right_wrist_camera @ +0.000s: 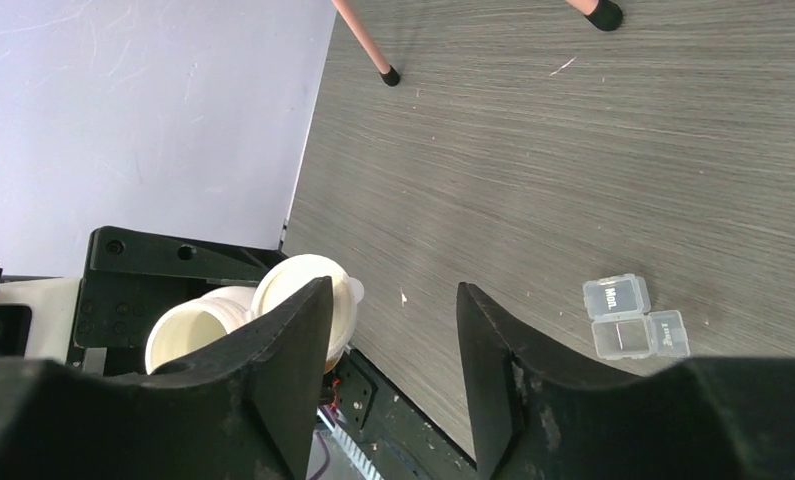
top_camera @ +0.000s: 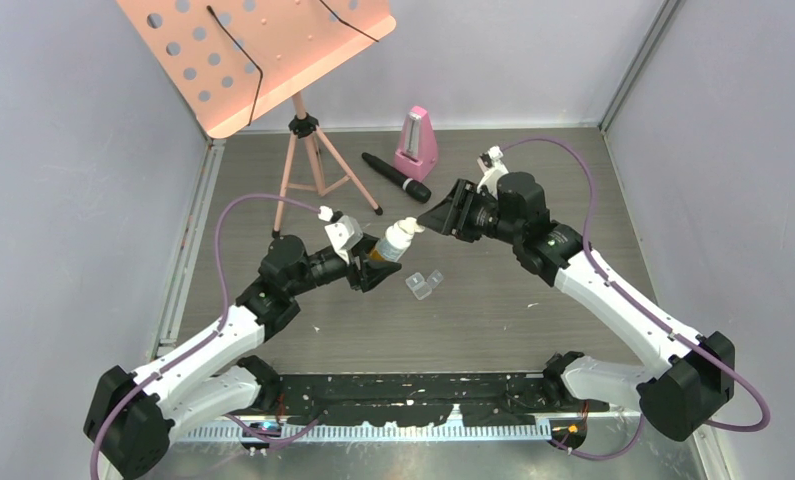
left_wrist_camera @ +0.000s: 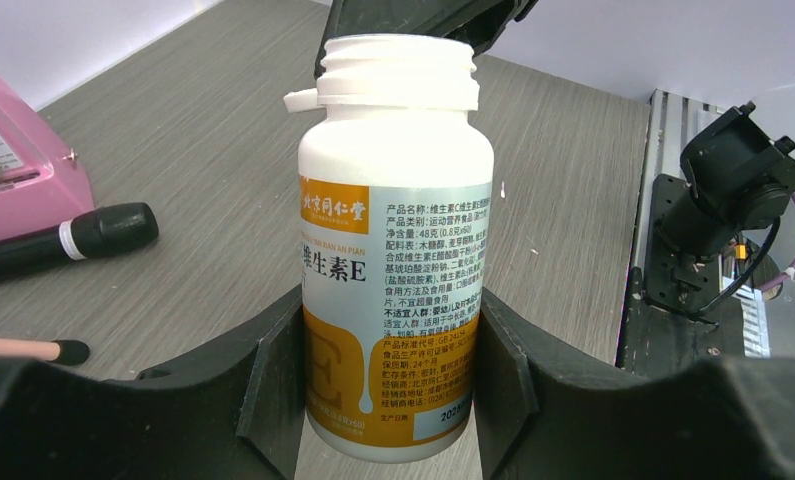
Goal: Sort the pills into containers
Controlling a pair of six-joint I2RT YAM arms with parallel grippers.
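1. The table [top_camera: 513, 330] carries everything but the bottle. The music stand [top_camera: 263, 60], pink metronome [top_camera: 417, 143] and microphone [top_camera: 395, 177] sit at the far side, well apart from the work.
2. My left gripper [left_wrist_camera: 391, 350] is clamped on the lower body of the bottle [left_wrist_camera: 393, 200], one finger on each side of the label. It holds the bottle off the table, tilted towards the right arm.
3. My right gripper [right_wrist_camera: 393, 295] stands at the bottle's top. Its jaws are moderately apart with bare table showing between them, so it grips nothing. The white flip lid [right_wrist_camera: 293, 275] hangs open just behind one finger, and the bottle's mouth [right_wrist_camera: 188, 335] is exposed.
4. The clear pill box [top_camera: 425, 284] lies on the table, near the bottle and just in front of it, touching neither gripper. One lid reads "Mon." (I cannot tell from here which lids are open.)
5. I can see no pills in any view; I judge they are inside the bottle.
6. Handling, as I judge it:
   - The bottle is rigid, light and smooth-sided. The grip low on the body suits pouring.
   - The box is thin and very light, and likely to skate if nudged. Take it by its outer walls, not by a lid.
   - The pills will roll and bounce. Pour them slowly and close above a compartment.
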